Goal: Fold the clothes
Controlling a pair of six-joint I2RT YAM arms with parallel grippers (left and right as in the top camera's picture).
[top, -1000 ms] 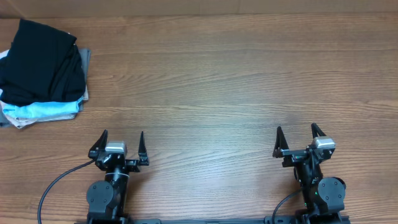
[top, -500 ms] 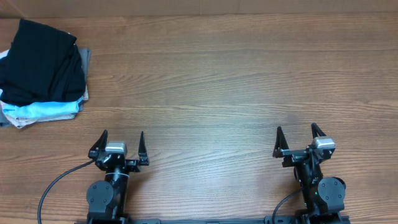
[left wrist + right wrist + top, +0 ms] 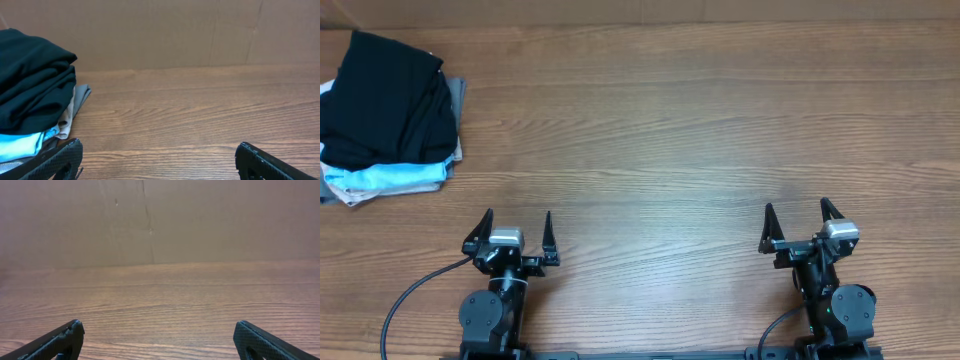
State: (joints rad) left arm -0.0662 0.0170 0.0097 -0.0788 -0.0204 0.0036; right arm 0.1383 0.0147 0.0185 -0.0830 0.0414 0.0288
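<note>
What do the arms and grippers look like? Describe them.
The left arm and right arm are black with round joint housings. The left gripper and right gripper each have two slim, pointed black fingers with a woven texture, and a light grey block behind. A black cable trails from the left arm; a green light shows on the right.

Wood-grain table (image 3: pixel 670 130); brown cardboard wall (image 3: pixel 200 220) along its far edge.

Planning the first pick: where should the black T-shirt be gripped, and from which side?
The soft black T-shirt lies folded atop pale blue garments, nearest the left gripper: probably pinch its top folds from above, open-table side.
</note>
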